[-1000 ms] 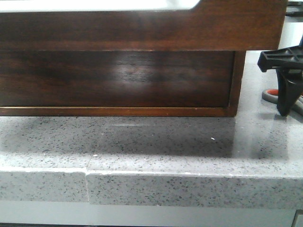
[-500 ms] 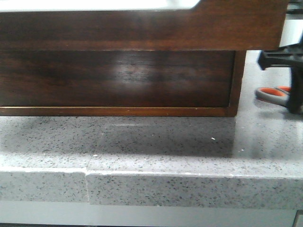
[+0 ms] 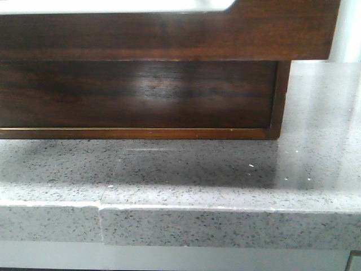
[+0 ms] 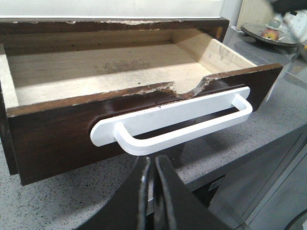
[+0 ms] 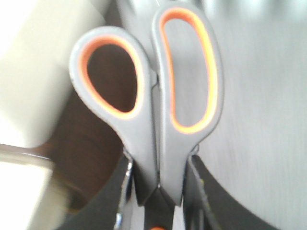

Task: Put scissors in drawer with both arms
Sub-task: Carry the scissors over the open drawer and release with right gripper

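In the left wrist view the drawer (image 4: 57,139) stands pulled open and empty inside, with a white bar handle (image 4: 182,122) across its dark-brown front. My left gripper (image 4: 152,160) is shut and empty, just in front of the handle's middle and not touching it. In the right wrist view my right gripper (image 5: 160,165) is shut on the scissors (image 5: 165,139), clamping them just below the grey, orange-lined finger loops; the blades are hidden. In the front view only the drawer front (image 3: 169,36) shows. Neither gripper nor the scissors appear there.
The wooden casing (image 3: 141,93) with a thin gold edge line sits on the speckled grey counter (image 3: 225,169), whose front edge drops off close by. A round dark plate with small items (image 4: 271,33) stands on the counter beyond the drawer's far corner.
The right gripper and the scissors, seen on the counter at the right edge of the front view, have moved out of that view. The drawer has not moved.
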{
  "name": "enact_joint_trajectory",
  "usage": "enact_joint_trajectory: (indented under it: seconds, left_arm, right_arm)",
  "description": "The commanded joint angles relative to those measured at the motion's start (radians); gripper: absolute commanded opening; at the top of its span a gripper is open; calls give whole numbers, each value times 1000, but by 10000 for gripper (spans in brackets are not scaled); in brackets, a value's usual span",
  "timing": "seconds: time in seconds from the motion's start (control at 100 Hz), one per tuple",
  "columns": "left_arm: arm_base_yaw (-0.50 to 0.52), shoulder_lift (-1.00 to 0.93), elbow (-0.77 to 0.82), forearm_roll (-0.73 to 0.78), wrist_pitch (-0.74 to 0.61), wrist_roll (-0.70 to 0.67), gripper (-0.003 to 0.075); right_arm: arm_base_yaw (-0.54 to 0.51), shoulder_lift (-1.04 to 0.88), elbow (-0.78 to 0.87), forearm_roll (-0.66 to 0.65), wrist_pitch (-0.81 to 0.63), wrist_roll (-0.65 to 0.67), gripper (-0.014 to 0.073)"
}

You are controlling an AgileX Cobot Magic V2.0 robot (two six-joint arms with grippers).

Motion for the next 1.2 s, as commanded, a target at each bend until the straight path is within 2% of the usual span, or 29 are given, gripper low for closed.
enact_joint_trajectory:
  seconds: [0.0,0.32,0.51,0.81,1.09,1.19]
  left_arm:
    - [-4,14,-33,-42,-65,3,-20]
    - [-4,14,-33,-44,-65,3,-20]
    - [-4,14,-33,-44,-65,3,-20]
    - [-4,14,-33,-44,-65,3,-20]
    - [-4,14,-33,-44,-65,3,-20]
    - [-4,14,-33,-45,-65,3,-20]
  right_arm:
    - [58,-17,-107,13,-61,-115,-67]
    - [467,156,-319,28,-87,-386,-67]
    - [639,339,-354,-92,-84,-428,-67]
    - [656,521,-354,-212,-87,-428,-67]
    - [654,591,-354,-297,-87,-428,-68]
    - [654,601,-354,-297,-83,-428,-38]
